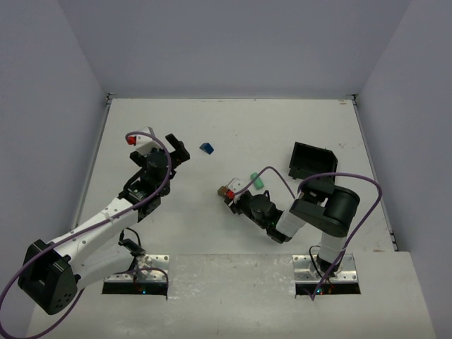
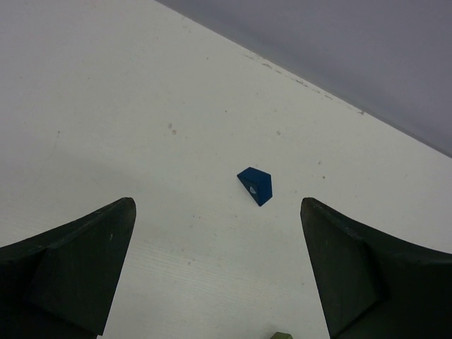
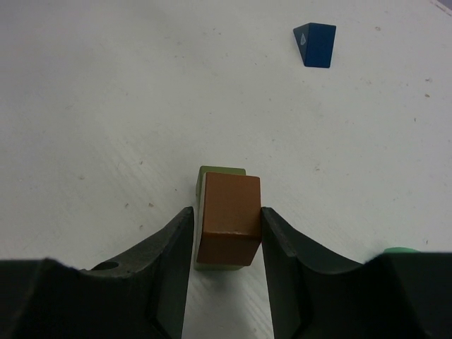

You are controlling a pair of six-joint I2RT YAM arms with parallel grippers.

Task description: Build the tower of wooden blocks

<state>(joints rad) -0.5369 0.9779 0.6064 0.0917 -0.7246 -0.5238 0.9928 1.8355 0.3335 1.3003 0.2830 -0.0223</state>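
a: right gripper (image 3: 227,212) has its jaws drawn in on either side of the brown-orange block (image 3: 229,212), which sits on the olive block (image 3: 220,171) mid-table. one pad touches; i can't tell if the other does.
b: handling?
a: i'd judge it light, stiff, smooth painted wood, so slippery. i'd pinch the flat sides. left gripper (image 2: 217,205) is spread wide, empty, facing the blue block (image 2: 256,185).
b: hidden?
a: the mint-green cylinder (image 3: 402,251) is mostly hidden behind the right gripper's right finger in its wrist view.
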